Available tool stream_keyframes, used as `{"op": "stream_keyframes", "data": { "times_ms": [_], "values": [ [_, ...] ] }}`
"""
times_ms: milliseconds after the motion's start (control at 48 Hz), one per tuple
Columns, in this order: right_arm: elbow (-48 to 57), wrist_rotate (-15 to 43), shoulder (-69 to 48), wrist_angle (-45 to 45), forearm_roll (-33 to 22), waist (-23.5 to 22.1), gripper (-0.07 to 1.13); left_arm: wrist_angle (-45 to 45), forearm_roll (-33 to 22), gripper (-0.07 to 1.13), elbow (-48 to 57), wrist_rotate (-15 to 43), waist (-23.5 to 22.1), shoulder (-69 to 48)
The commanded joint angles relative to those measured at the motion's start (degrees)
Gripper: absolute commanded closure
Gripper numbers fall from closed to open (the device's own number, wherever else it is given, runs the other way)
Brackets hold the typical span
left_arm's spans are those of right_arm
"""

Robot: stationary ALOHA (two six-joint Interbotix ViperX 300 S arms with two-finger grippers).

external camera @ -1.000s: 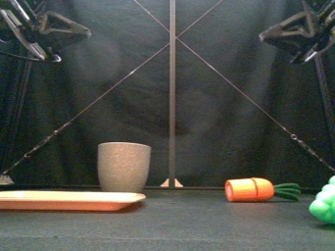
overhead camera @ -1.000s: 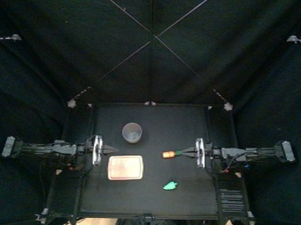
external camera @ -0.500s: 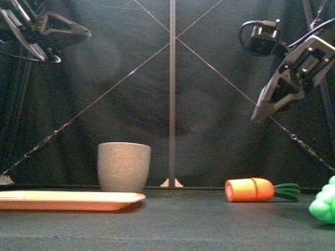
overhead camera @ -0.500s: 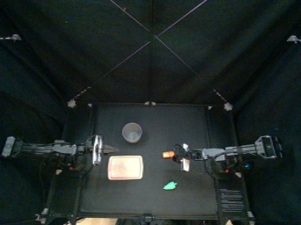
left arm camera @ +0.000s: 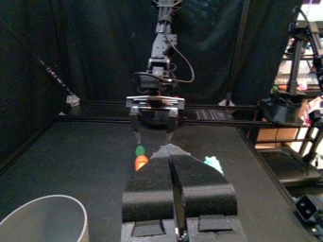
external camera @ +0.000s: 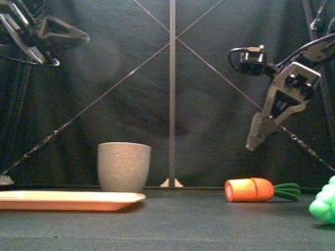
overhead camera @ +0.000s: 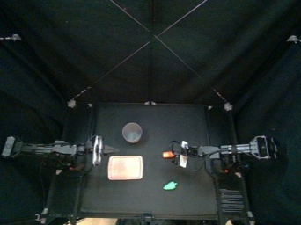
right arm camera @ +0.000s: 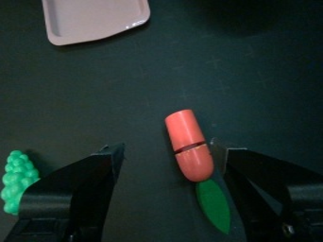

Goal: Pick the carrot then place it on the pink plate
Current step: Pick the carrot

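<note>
A black counter [overhead camera: 129, 200] fills the lower half of the top view, its surface matte and plain. Across the upper half of that frame hangs the black back curtain [overhead camera: 83, 44]. The left side curtain [overhead camera: 26, 97] and the right side curtain [overhead camera: 276, 97] close the booth at the frame's edges. In the front view the counter is a dark strip along the bottom, and the curtain behind it falls in soft vertical folds. The light is dim and even, catching the cloth only faintly.

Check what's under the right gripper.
The carrot lies on the table below the right gripper, framed by its open fingers, not touched. In the top view the gripper covers the carrot's green leaf; only the orange end shows.
</note>
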Motion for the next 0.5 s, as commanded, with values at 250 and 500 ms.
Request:
{"op": "stream_keyframes", "data": {
  "times_ms": [250, 500],
  "values": [
    [0.2, -0.1, 4.6, -0.8, 0.0, -3.1, 0.03, -0.4, 0.0, 1.09, -0.9, 0.1, 0.1, -0.1],
    [-0.6, -0.1, 9.8, -3.2, 0.1, -3.4, 0.03, -0.4, 0.1, 1.09, -0.9, 0.1, 0.1, -0.1]
  ]
}}
